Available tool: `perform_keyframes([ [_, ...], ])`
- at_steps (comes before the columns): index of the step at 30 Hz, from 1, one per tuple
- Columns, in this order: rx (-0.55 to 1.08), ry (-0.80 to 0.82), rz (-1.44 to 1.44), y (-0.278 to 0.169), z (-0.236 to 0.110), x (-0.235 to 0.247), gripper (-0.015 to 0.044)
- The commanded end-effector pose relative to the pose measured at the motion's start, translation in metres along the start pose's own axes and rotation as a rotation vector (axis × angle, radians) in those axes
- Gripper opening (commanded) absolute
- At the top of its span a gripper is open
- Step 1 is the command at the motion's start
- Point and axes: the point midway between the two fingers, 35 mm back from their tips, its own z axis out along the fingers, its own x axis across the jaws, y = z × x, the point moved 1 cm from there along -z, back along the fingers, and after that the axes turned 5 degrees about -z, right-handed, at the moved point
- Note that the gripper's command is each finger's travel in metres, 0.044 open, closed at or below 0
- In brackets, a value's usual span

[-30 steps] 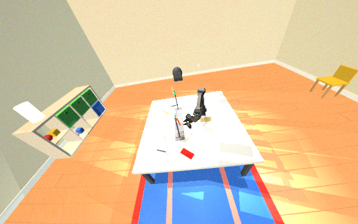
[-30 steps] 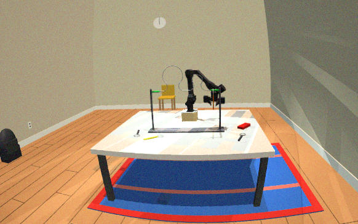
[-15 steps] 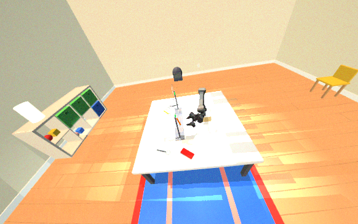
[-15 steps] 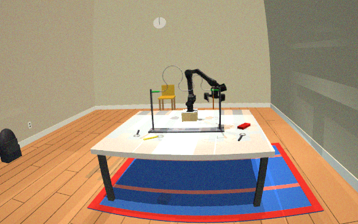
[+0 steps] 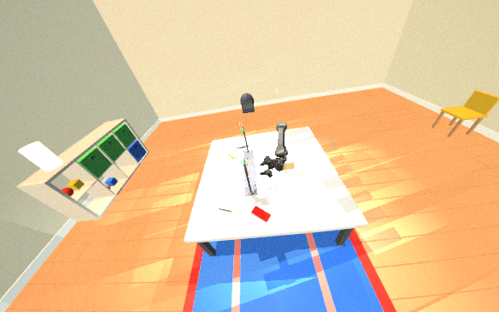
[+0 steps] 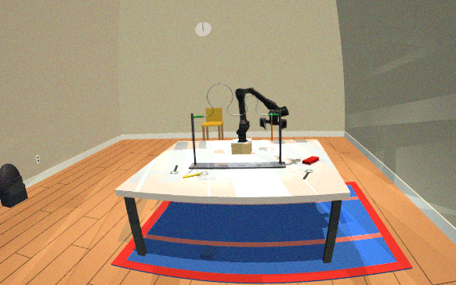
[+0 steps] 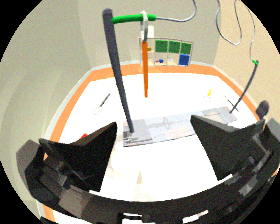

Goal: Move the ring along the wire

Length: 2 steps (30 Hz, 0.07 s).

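While the gripper [image 7: 152,137] stands wide open with nothing between its dark fingers, the ring [image 7: 148,19] hangs on the green part of the wire [image 7: 132,18] beside the near post [image 7: 118,70], with its orange handle [image 7: 145,66] pointing straight down, apart from the fingers. From the wrist camera the handle sits at about twelve o'clock above the gap between the jaws, and the post rises at about eleven o'clock. The thin grey wire [image 7: 211,10] loops away toward one o'clock and comes down to the far post [image 7: 247,86]. In the exterior view the black arm [image 6: 243,113] stands on a small tan block [image 6: 241,148] on the white table [image 6: 249,188]; its gripper [image 6: 266,123] is held just beside the right-hand post [image 6: 280,137], where the green sleeve [image 6: 273,114] and the handle [image 6: 271,131] show. The other post [image 6: 193,137], at nine o'clock from the arm, carries its own green sleeve [image 6: 199,116]. Both posts stand on a flat grey base plate [image 6: 237,165]. Scattered on the table are a red block [image 6: 310,160], a yellow-handled ring tool [image 6: 194,174] and two dark-handled ones [image 6: 175,169] [image 6: 308,173]. A round clock [image 6: 203,28] hangs on the wall and a yellow chair [image 6: 212,122] stands behind the table; a shelf unit [image 5: 37,177] with green and blue bins shows in the top view. No writing or label can be read anywhere.
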Motion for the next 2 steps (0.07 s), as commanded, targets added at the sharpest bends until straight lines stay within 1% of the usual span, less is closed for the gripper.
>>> perform_keyframes([
  [1, -0.003, -0.002, 0.006, 0.0009, -0.0003, -0.0004, 0.0440],
  [2, -0.003, -0.002, 0.006, 0.0009, -0.0003, -0.0004, 0.0440],
])
